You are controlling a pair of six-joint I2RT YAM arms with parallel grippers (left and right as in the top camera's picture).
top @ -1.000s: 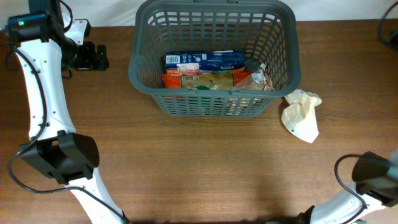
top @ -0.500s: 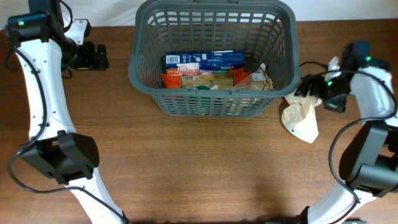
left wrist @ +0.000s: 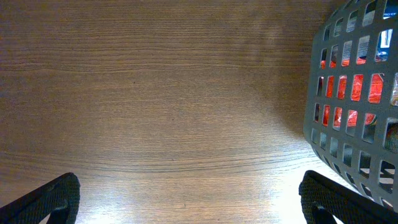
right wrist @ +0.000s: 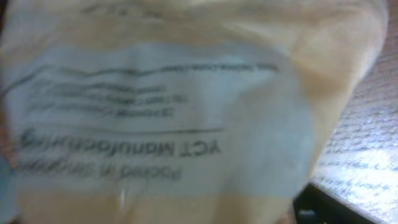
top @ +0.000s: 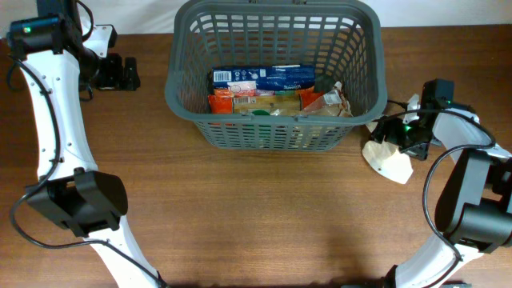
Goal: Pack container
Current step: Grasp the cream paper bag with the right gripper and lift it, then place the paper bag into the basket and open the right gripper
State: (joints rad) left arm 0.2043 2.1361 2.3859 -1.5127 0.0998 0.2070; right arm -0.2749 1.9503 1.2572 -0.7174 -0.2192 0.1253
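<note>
The container (top: 173, 83), a large dark grey slotted basket, stands at the back middle of the table; its side wall also shows in the left wrist view (left wrist: 354, 93). It holds a blue-and-white box (top: 264, 78) and red and orange packets (top: 222, 102). A cream plastic bag (top: 390, 162) lies on the table right of the container. My right gripper (top: 390, 130) is down on the bag's upper end; the bag (right wrist: 186, 93) fills the right wrist view, with one finger wide at the lower right. My left gripper (top: 128, 73) is open and empty, left of the container (left wrist: 189, 199).
Bare wooden table (top: 264, 208) stretches in front of the container. The left arm's base (top: 76, 200) stands at the front left, the right arm's base (top: 353, 286) at the front right. The table's back edge runs just behind the container.
My right gripper has swung in from the back right to the cream bag and dropped onto its upper end. The left arm has not moved.
</note>
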